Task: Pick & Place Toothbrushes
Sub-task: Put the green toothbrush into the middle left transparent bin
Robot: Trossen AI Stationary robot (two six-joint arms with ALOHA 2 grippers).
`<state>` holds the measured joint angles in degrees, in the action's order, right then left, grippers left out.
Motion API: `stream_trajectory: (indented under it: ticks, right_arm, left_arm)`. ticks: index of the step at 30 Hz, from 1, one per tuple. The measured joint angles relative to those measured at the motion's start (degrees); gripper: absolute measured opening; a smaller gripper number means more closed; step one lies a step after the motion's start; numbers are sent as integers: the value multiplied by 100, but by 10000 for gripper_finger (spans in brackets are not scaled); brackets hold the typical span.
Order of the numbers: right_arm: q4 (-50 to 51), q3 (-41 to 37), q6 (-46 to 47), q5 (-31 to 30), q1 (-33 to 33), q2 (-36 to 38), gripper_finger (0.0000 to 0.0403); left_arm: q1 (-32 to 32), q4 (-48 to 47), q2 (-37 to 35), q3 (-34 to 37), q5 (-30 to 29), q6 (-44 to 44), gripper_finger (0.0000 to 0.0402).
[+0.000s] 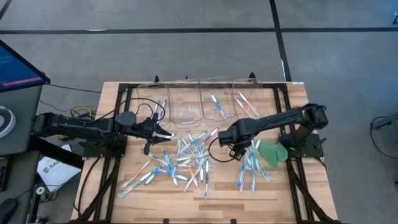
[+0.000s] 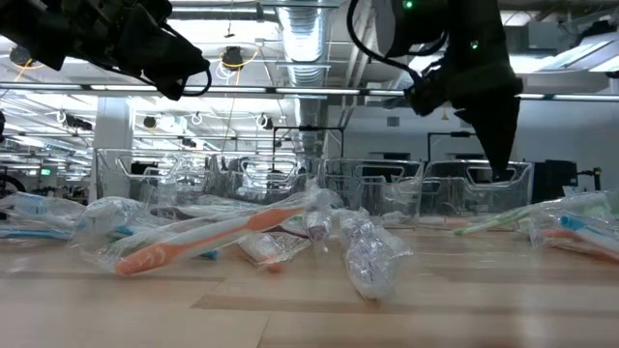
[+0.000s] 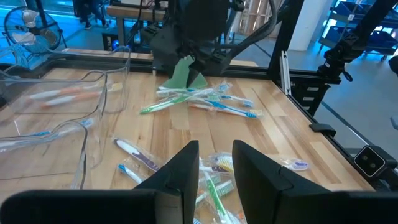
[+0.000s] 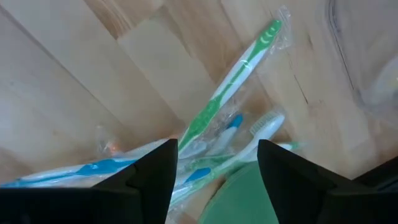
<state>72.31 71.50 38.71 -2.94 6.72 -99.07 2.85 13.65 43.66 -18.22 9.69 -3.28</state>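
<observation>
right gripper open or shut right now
Open. In its wrist view the right gripper shows a wide gap between its two dark fingers, poised over wrapped toothbrushes on the table, nothing clamped.

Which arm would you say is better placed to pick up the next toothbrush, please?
Probably the right: the right gripper hangs open directly over the green toothbrush, while the left gripper sits higher above the table, nothing between its fingers.

We look down on a light wooden slatted table (image 1: 186,205) set on a grey carpeted floor (image 1: 155,56) crossed by dark seams. A blue-lit monitor screen (image 1: 15,62) glows off the table's left edge. Level across the table, we see a ribbed silver ventilation duct (image 2: 308,43) under an open industrial ceiling, with bright strip lights (image 2: 68,92) running deep into the hall.
</observation>
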Motion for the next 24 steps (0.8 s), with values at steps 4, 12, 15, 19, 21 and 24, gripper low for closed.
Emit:
stream_trajectory:
  ticks: [4,12,15,19,21,24]
  right_arm:
    - [-29,-159,-12,22,-4,-94,211]
    - [-105,-336,-31,186,-7,-82,200]
    - [-188,-336,-140,187,-7,-82,197]
    - [-349,-339,-236,454,-17,-82,196]
    - [-393,-338,-322,463,-15,-82,196]
    - [-379,-339,-330,462,-15,-82,195]
  left_arm:
    - [0,-16,0,0,0,-1,90]
    - [17,-83,0,0,-17,109,90]
    - [17,-81,0,0,-17,143,90]
    - [17,-81,0,0,-19,137,90]
    - [17,-81,0,0,-17,134,90]
    - [17,-81,0,0,-17,134,90]
